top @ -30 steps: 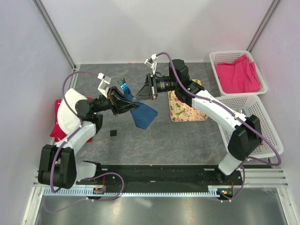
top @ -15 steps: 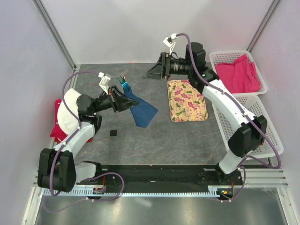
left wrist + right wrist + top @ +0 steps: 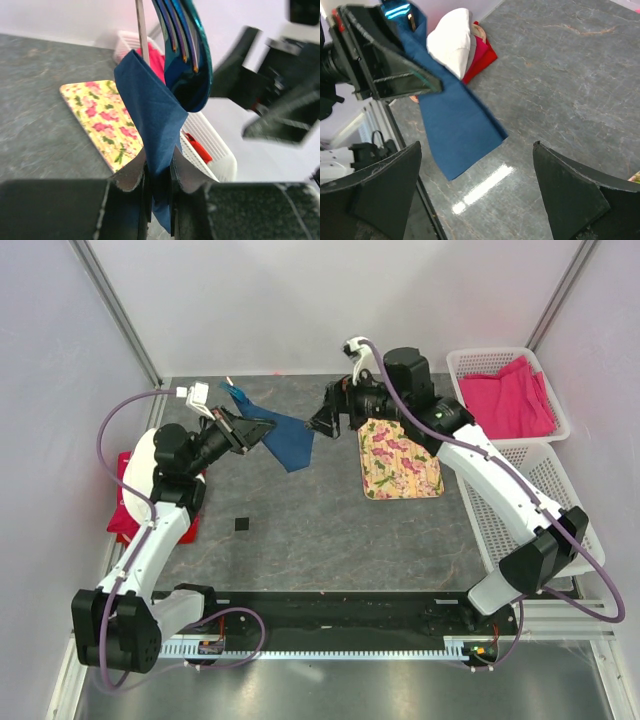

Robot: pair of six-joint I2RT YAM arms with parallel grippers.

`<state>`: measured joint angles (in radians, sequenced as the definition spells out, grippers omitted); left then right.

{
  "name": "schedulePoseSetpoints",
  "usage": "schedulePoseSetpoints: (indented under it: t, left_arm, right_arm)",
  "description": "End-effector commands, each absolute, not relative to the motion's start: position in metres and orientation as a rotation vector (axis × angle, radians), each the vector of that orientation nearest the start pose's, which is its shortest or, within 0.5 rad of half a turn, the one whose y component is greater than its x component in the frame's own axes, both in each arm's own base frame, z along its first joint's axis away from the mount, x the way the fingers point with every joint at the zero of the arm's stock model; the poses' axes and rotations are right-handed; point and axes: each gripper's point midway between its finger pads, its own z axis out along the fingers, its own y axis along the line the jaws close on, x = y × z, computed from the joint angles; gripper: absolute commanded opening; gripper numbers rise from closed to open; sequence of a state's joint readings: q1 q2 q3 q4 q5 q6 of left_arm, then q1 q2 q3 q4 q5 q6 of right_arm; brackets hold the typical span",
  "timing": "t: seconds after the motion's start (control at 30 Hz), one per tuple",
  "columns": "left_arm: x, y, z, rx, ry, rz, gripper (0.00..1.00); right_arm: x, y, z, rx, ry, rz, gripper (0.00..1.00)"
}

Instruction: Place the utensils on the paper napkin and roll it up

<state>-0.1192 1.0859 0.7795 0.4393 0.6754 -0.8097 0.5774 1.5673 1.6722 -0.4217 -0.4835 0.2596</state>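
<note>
Grey tabletop [image 3: 300, 540] — left hand [image 3: 159, 175] tight on blue napkin [image 3: 150, 105] with utensils [image 3: 186, 45], right hand [image 3: 475, 150] wide.

Bright even light, wrist cams pt. blurry

Napkin [image 3: 150, 110]: dark blue, matt, soft creased paper. Utensils [image 3: 187, 50]: glossy blue, metallic sheen. My left fingers [image 3: 131, 176]: matt black plastic. Table [image 3: 580, 65]: grey stone-look, faint gloss. Basket [image 3: 570, 490]: white plastic.

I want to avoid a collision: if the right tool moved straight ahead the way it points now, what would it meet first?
Probably the blue napkin hanging from the left tool; depth is unclear.
</note>
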Motion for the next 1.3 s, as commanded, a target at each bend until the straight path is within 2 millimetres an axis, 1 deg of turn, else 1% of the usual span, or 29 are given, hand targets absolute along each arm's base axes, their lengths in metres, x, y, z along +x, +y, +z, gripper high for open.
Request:
schedulePoseSetpoints:
  t: [0.0,0.03,0.1,0.13,0.17,0.23,0.27,0.3,0.43,0.53,0.67,0.83,0.97,1.07,1.13,1.17,1.2,1.27]
  left_arm:
    - [0.341,-0.160,0.336,-0.038,1.558,-1.146,0.02]
    - [0.341,-0.160,0.340,-0.036,1.543,-1.155,0.02]
    - [0.339,-0.164,0.344,-0.023,1.536,-1.187,0.02]
    - [0.338,-0.165,0.350,-0.015,1.524,-1.202,0.02]
    - [0.335,-0.168,0.351,0.005,1.526,-1.219,0.02]
    - [0.332,-0.171,0.356,0.027,1.525,-1.238,0.02]
    - [0.329,-0.172,0.356,0.037,1.531,-1.248,0.02]
    - [0.329,-0.172,0.356,0.036,1.533,-1.245,0.02]
    - [0.328,-0.172,0.357,0.042,1.539,-1.244,0.02]
    - [0.328,-0.173,0.359,0.043,1.534,-1.251,0.02]
    - [0.323,-0.175,0.361,0.061,1.534,-1.275,0.02]
    - [0.318,-0.177,0.367,0.084,1.519,-1.286,0.02]
    - [0.315,-0.179,0.371,0.102,1.512,-1.297,0.02]
    - [0.312,-0.180,0.371,0.120,1.509,-1.306,0.02]
    - [0.310,-0.181,0.370,0.123,1.508,-1.313,0.02]
    - [0.310,-0.181,0.370,0.125,1.509,-1.317,0.02]
    - [0.309,-0.182,0.370,0.128,1.507,-1.323,0.02]
    - [0.307,-0.183,0.372,0.140,1.499,-1.327,0.02]
  right_arm:
    - [0.333,0.328,0.367,-0.721,1.788,0.868,0.98]
    - [0.330,0.331,0.369,-0.734,1.773,0.880,0.98]
    - [0.322,0.343,0.365,-0.765,1.768,0.903,0.98]
    - [0.319,0.351,0.365,-0.783,1.753,0.918,0.98]
    - [0.322,0.356,0.358,-0.785,1.768,0.916,0.98]
    - [0.322,0.365,0.357,-0.788,1.759,0.930,0.98]
    - [0.325,0.369,0.353,-0.776,1.770,0.926,0.98]
    - [0.324,0.372,0.354,-0.767,1.767,0.936,0.98]
    - [0.315,0.386,0.348,-0.798,1.750,0.959,0.98]
    - [0.312,0.394,0.338,-0.817,1.761,0.949,0.98]
    - [0.314,0.398,0.325,-0.828,1.780,0.924,0.98]
    - [0.309,0.405,0.316,-0.858,1.783,0.953,0.98]
    - [0.307,0.410,0.306,-0.868,1.806,0.984,0.97]
    - [0.303,0.413,0.303,-0.878,1.810,1.014,0.94]
    - [0.300,0.414,0.306,-0.881,1.797,1.039,0.92]
    - [0.295,0.416,0.304,-0.897,1.797,1.065,0.90]
    - [0.293,0.417,0.306,-0.896,1.788,1.086,0.85]
    - [0.286,0.420,0.305,-0.917,1.784,1.133,0.80]
